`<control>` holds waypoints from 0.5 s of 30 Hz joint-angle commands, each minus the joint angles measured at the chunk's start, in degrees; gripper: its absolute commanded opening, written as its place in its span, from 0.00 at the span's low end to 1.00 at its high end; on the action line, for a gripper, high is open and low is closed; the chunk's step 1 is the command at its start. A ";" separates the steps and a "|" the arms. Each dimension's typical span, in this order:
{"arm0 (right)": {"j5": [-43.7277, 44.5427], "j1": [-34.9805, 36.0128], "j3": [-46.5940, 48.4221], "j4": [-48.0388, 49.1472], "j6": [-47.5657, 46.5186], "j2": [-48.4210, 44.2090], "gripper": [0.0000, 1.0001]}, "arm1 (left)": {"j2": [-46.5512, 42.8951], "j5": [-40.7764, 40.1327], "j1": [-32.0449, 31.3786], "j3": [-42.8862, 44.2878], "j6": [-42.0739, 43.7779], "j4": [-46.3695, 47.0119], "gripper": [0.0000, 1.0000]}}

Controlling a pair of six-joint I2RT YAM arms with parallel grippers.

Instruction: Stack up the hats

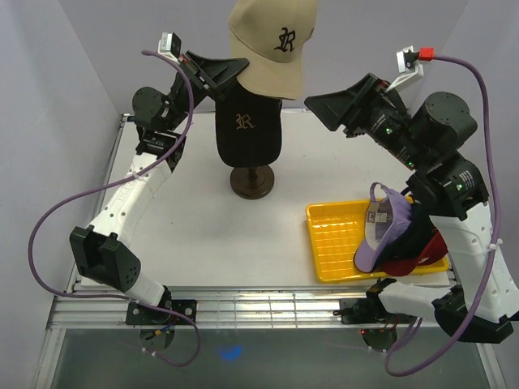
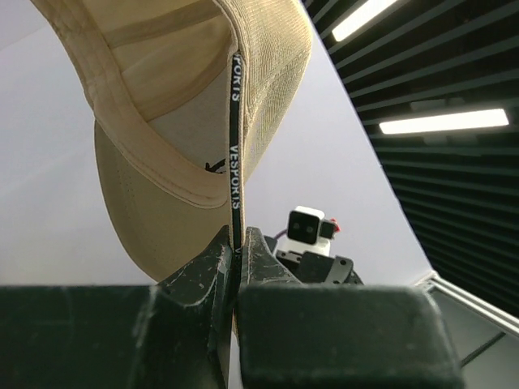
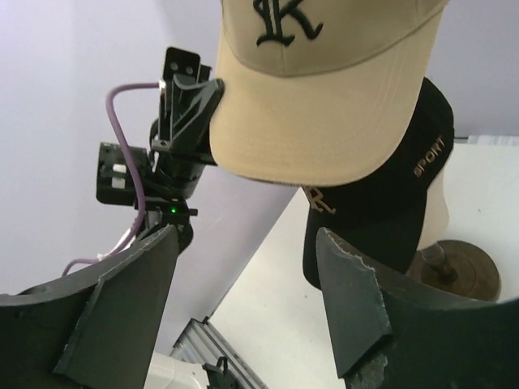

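1. The left gripper (image 1: 233, 74) is raised high over the white table (image 1: 203, 235). Its claw is pinched tight on the side rim of the tan cap (image 1: 272, 40). In the left wrist view, a black inner seam tape of the cap runs down into the closed fingers (image 2: 217, 267).
2. The tan cap, marked with a black R, hangs in the air with its brim pointing toward the near side. It sits just above the black cap (image 1: 247, 130). Whether the two caps touch cannot be told.
3. The black cap, marked with a gold R, sits on a beige mannequin head (image 3: 438, 211). The head stands on a dark wooden stand (image 1: 252, 180) at the far middle of the table.
4. The right gripper (image 1: 315, 104) is also raised and is just to the right of the tan cap. It points toward the cap without touching it. Its claw is spread wide and holds nothing.
5. A yellow tray (image 1: 332, 235) lies at the near right of the table. On its right side, a lavender cap (image 1: 385, 231) lies on top of a pile. A red cap (image 1: 422, 258) and a dark cap (image 1: 418, 231) sit beneath it, close against the right arm.
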 commanded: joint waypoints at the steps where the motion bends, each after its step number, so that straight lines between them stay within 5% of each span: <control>1: -2.63 -0.62 5.26 3.94 0.56 3.38 0.75 | -3.41 2.67 2.44 -3.45 -9.69 12.13 0.00; 5: -8.32 -4.04 4.66 7.10 5.03 6.11 0.78 | -3.59 2.94 3.94 -6.45 -14.80 17.06 0.00; 11: -27.56 -15.73 -5.86 25.80 19.97 8.14 0.79 | -4.29 2.68 5.79 -9.61 -19.11 21.28 0.00; 15: -31.46 -18.82 -9.75 33.73 26.22 8.75 0.82 | -4.29 2.50 6.14 -9.53 -19.64 21.72 0.00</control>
